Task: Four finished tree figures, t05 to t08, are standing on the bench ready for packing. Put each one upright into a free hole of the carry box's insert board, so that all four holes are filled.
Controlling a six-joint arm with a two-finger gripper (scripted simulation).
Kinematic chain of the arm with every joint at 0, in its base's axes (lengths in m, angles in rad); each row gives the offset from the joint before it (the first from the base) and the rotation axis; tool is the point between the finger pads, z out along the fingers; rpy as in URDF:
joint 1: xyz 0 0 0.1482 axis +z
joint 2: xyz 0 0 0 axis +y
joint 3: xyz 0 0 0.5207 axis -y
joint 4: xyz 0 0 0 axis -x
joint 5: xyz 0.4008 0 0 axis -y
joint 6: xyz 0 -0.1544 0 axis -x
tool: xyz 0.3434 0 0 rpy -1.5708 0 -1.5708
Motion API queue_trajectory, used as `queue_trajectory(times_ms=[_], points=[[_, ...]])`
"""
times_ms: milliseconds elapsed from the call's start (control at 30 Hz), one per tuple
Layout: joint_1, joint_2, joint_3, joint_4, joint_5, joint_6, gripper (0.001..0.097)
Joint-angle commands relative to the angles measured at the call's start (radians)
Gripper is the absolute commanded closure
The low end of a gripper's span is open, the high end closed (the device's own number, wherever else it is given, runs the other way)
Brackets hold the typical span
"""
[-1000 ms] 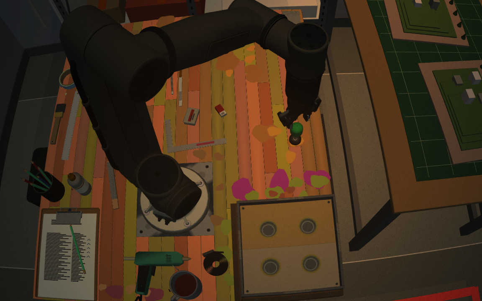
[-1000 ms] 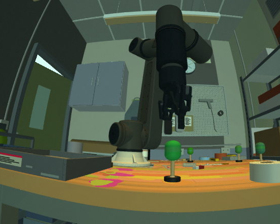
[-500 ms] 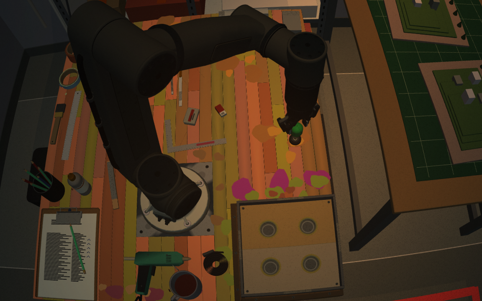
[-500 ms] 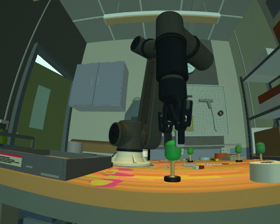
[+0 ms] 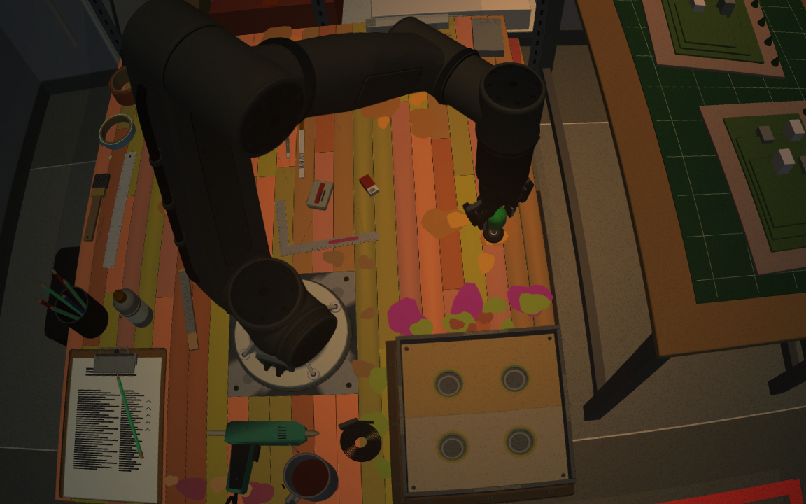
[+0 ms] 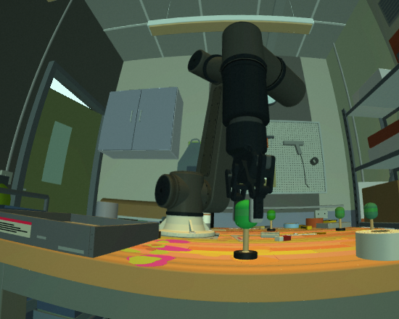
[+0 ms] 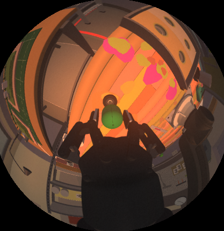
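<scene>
A tree figure (image 6: 245,214) (image 5: 496,218) (image 7: 111,116) with a green crown, a thin wooden stem and a round black foot stands upright near the bench's right edge. My gripper (image 6: 249,210) (image 5: 491,216) (image 7: 111,114) is open and has come down around the crown, one finger on each side, holding nothing. Three more tree figures (image 6: 271,216) (image 6: 339,214) (image 6: 370,211) stand further back on the bench. The carry box (image 5: 482,410) (image 7: 168,35) sits at the bench's near corner, and its insert board shows several empty round holes (image 5: 449,383).
A pegboard wall and grey cabinet stand behind the bench. A square, ruler, red block (image 5: 368,184), hot-glue gun (image 5: 262,435), cup and tape roll (image 6: 381,243) lie on the striped top. A second table with green mats (image 5: 763,157) stands to the right across a gap.
</scene>
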State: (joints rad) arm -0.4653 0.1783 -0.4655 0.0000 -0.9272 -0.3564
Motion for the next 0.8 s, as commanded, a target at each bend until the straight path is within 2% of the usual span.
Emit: queue_trajectory(times_ms=[0, 367, 767], points=[[0.0, -0.001, 0.001, 0.0, 0.0, 0.0, 0.0381], [0.0, 0.0, 0.001, 0.0, 0.001, 0.0, 0.0386], [0.0, 0.0, 0.0, 0.0, 0.001, 0.0, 0.0626]])
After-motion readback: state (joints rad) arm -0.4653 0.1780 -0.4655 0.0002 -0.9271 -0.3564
